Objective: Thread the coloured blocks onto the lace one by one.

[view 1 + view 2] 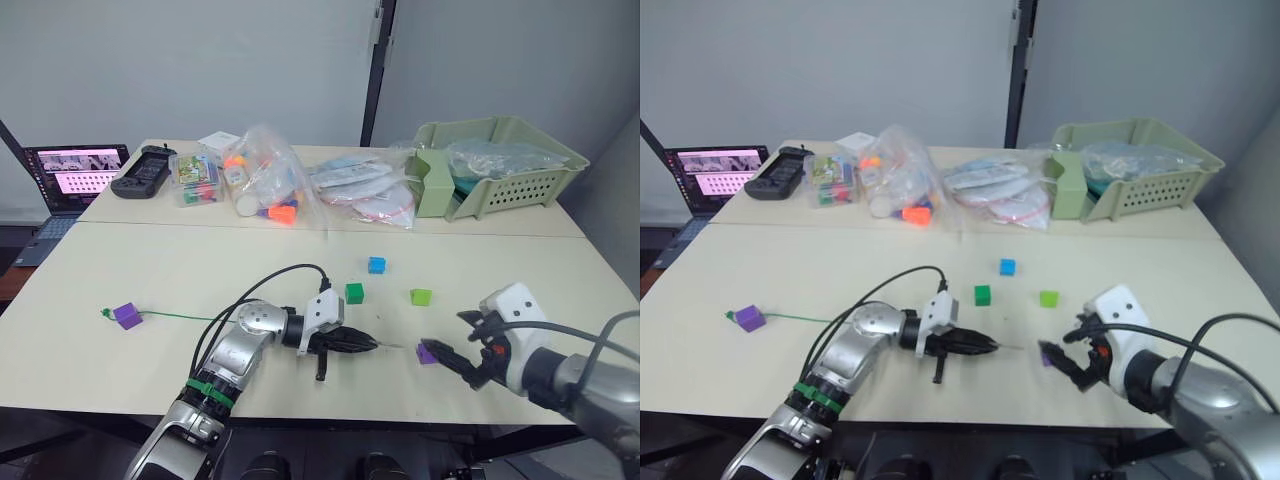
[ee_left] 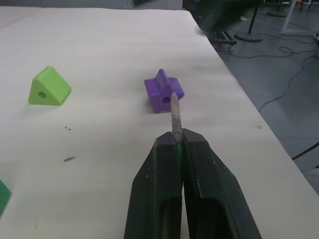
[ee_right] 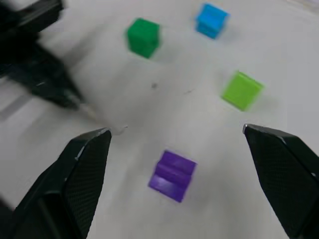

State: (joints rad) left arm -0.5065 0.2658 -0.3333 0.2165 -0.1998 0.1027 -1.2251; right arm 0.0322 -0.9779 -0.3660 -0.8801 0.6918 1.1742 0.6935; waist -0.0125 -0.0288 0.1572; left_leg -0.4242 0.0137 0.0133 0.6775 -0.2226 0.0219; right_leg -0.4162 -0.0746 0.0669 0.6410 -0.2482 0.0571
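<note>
Low in the centre of the left eye view, the left gripper (image 1: 352, 344) is clenched on the thin green cord lace (image 2: 177, 152) just behind its stiff greyish tip (image 2: 175, 115), so the tip juts out as a needle aimed at the hole of the small purple plastic block (image 1: 427, 352) lying on the cream table (image 1: 150, 270). At the lower right, the right gripper (image 3: 178, 149) hangs spread wide around that block without touching it, probably poised to steady it for threading. The lace trails off to the left edge, where a second purple block (image 1: 127, 316) appears already strung, though that is hard to confirm. The dark green (image 1: 354, 292), blue (image 1: 377, 265) and lime green (image 1: 421, 297) blocks wait loose mid-frame.
</note>
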